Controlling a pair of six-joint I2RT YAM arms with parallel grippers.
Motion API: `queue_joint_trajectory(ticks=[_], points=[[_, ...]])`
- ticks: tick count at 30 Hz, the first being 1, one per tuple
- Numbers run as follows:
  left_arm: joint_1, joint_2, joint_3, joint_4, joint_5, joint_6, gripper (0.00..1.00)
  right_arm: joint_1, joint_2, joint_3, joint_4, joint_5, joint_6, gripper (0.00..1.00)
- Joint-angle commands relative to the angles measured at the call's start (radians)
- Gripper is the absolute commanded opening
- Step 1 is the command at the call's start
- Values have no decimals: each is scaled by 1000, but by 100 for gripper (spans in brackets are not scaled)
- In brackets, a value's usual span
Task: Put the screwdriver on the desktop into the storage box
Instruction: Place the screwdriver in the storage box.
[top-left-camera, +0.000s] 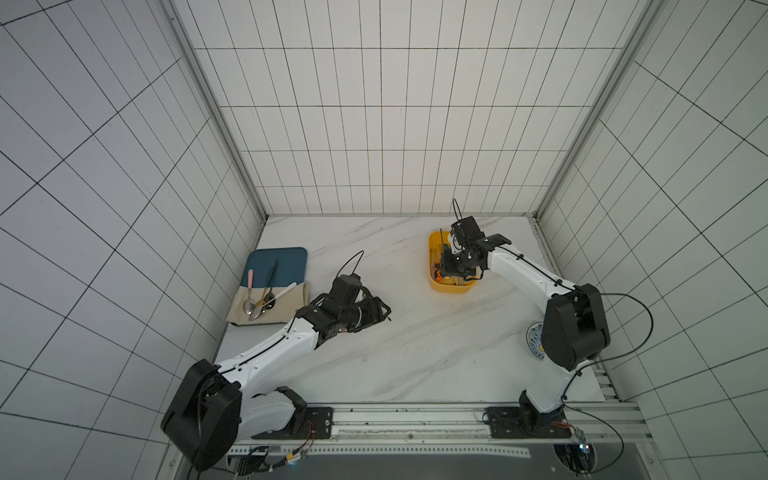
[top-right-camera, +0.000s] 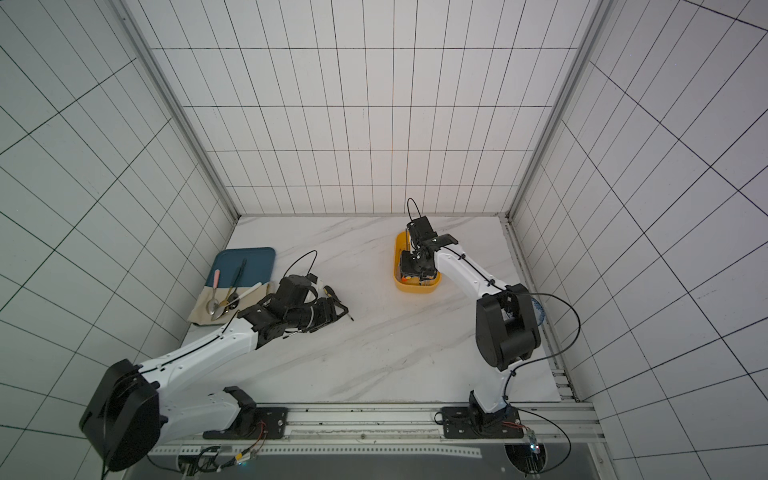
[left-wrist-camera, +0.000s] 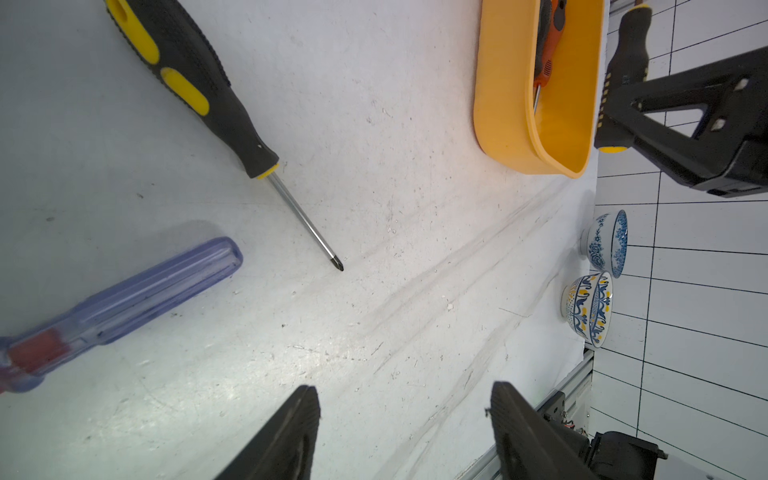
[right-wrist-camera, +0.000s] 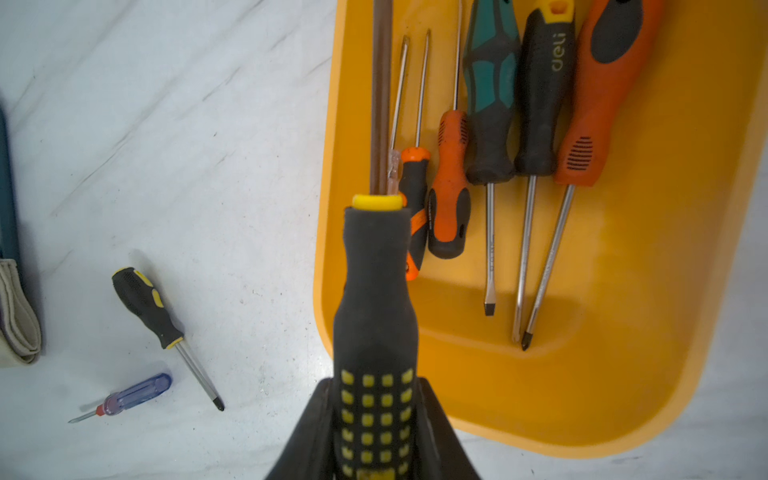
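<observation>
White marble desktop (top-left-camera: 415, 332), yellow storage box (right-wrist-camera: 623, 374) near the back wall.
Right gripper (right-wrist-camera: 374, 399) clamps a yellow-dotted screwdriver (right-wrist-camera: 374, 291) over the box's edge; left gripper (left-wrist-camera: 403, 390) stands released near a black-yellow screwdriver (left-wrist-camera: 199, 83) and a blue screwdriver (left-wrist-camera: 158, 286) lying on the desktop.

White walls (top-left-camera: 374, 124) ruled with a dark grid close the space on three sides in both top views. Aluminium posts (top-left-camera: 212, 112) stand in the two back corners. The desktop (top-left-camera: 415, 332) fills the ground between the walls. An aluminium rail (top-left-camera: 415, 419) runs along its near edge, with a dark grey panel (top-left-camera: 415, 469) beyond. The light is soft and even, brightest on the back wall.
</observation>
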Motion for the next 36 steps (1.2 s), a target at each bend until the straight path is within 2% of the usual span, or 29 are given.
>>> queue_joint_trajectory(ticks=[1, 26, 36], points=[[-2, -1, 19, 0, -19, 16, 69, -17, 53, 32, 10, -22, 10, 18], [14, -10, -5, -7, -32, 18, 69, -20, 242, 174, -17, -41, 16, 23], [15, -10, -7, -4, -32, 15, 69, -18, 235, 174, -17, -35, 17, 39]])
